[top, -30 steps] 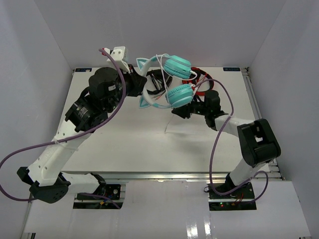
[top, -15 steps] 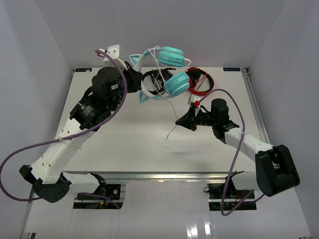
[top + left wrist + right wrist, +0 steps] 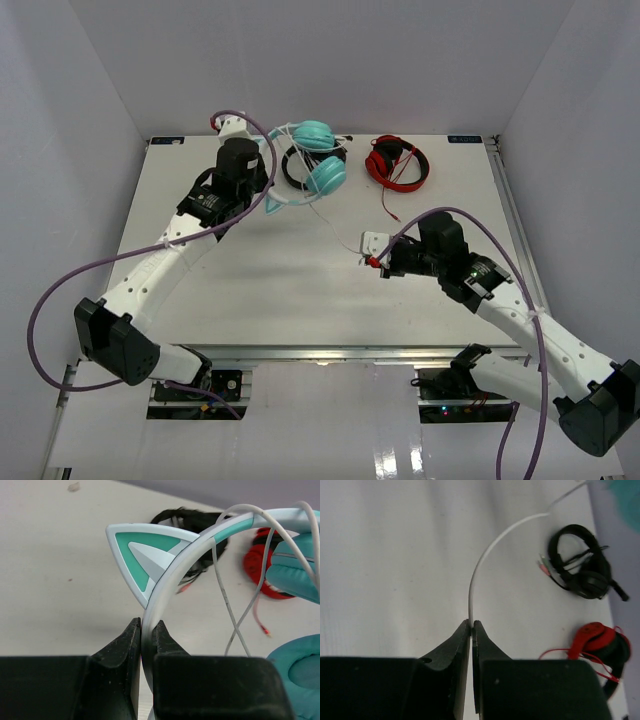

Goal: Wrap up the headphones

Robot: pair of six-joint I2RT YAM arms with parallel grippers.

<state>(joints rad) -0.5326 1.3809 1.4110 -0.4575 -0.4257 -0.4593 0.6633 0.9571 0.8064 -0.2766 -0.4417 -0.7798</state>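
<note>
The teal headphones (image 3: 322,172) hang above the back of the table, with my left gripper (image 3: 270,190) shut on their white-and-teal headband (image 3: 172,570) just below a cat ear (image 3: 142,555). In the left wrist view my left gripper (image 3: 146,630) pinches the band, and the two ear cups (image 3: 300,570) sit at the right. The thin white cable (image 3: 340,228) loops over the band and runs down to my right gripper (image 3: 370,260). In the right wrist view my right gripper (image 3: 471,623) is shut on that cable (image 3: 487,555), well above the table.
Black headphones (image 3: 298,165) lie on the table right under the teal pair. Red headphones (image 3: 398,162) with a thin red cord (image 3: 388,208) lie at the back right. White walls stand around the table (image 3: 230,290).
My left arm has carried the teal headphones lower and to the left, over the black pair. My right gripper closed on the white cable and drew back toward the near side.
</note>
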